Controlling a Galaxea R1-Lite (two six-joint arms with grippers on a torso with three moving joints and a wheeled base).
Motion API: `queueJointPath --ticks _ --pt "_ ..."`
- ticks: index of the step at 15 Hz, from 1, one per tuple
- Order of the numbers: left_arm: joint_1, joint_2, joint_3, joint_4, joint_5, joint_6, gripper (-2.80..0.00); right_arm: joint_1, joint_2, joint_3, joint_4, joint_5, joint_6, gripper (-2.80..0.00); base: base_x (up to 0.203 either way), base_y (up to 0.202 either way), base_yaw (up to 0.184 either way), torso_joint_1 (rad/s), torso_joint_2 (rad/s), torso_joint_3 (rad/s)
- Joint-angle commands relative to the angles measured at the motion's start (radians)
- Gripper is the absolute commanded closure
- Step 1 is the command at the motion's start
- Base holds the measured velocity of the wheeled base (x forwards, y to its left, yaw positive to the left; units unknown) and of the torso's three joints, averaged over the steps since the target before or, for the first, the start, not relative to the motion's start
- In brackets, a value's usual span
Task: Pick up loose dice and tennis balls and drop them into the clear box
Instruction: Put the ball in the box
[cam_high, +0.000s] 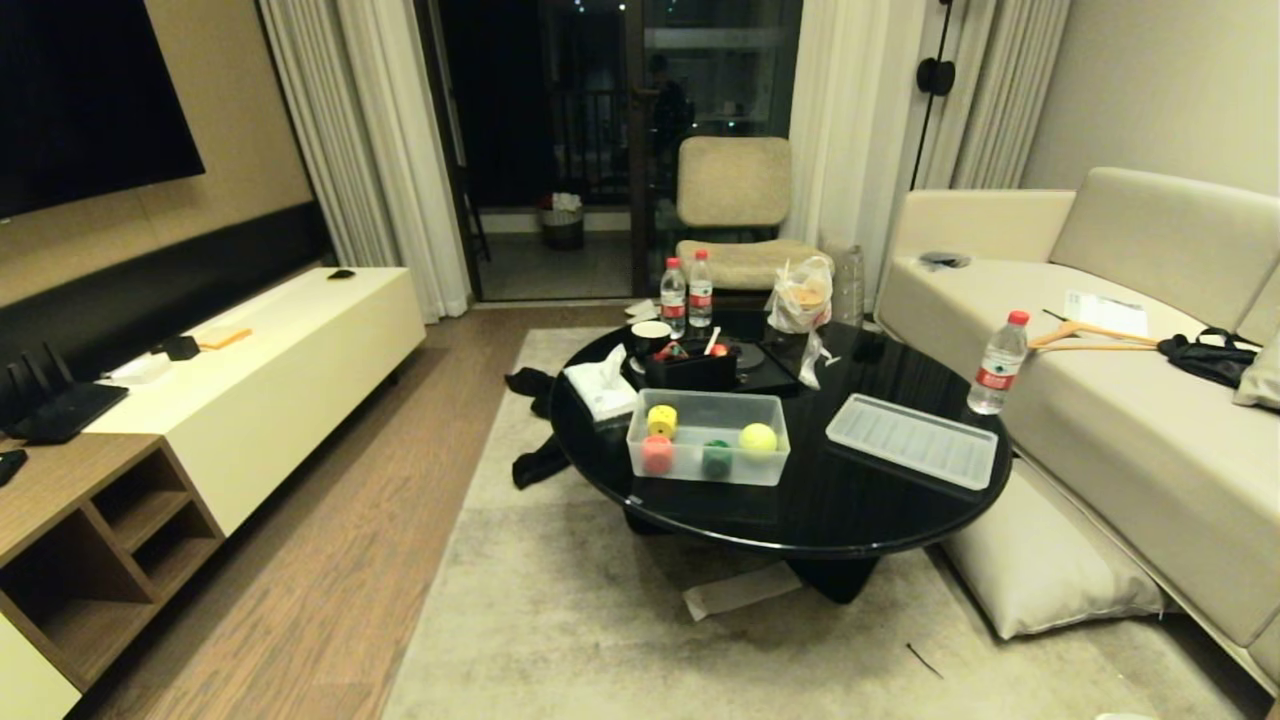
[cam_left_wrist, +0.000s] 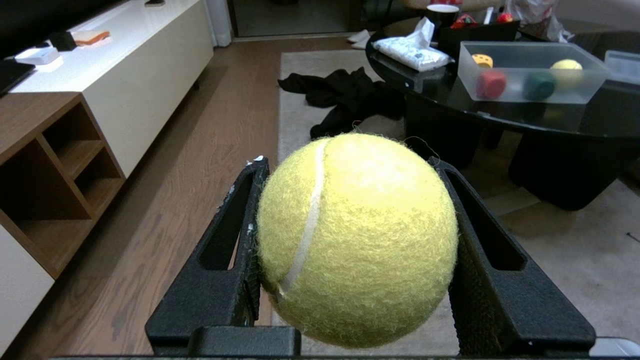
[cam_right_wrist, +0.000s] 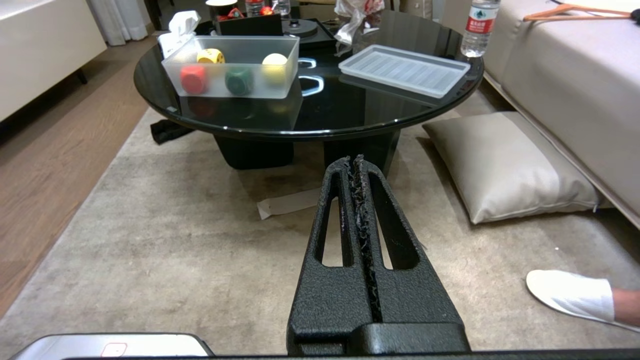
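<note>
My left gripper is shut on a fuzzy yellow-green tennis ball, held low over the rug short of the table. The clear box stands open on the near part of the round black table. In it lie another tennis ball and red, green and yellow spotted cubes. Its ribbed lid lies to the right of it. My right gripper is shut and empty, low over the rug in front of the table. Neither gripper shows in the head view. The dice are in view.
Behind the box stand a black organiser box, a tissue pack and water bottles. A sofa and a floor cushion are on the right, dark cloth and a low cabinet on the left. A person's slippered foot rests on the rug.
</note>
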Motion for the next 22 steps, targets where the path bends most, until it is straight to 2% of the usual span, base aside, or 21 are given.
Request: queueJointPath --ticks 1,4,22 --pt "0.000 0.001 0.002 -0.001 0.000 0.000 0.00 0.001 0.001 0.002 0.000 0.000 0.000 0.00 0.000 0.000 0.000 0.000 0.00 0.000" --pt "0.000 0.001 0.002 -0.001 0.000 0.000 0.00 0.001 0.001 0.002 0.000 0.000 0.000 0.00 0.031 -0.001 0.003 -0.002 0.00 0.001" --pt "0.000 0.001 0.002 -0.001 0.000 0.000 0.00 0.001 0.001 0.002 0.000 0.000 0.000 0.00 0.180 0.000 0.003 0.003 0.00 0.002"
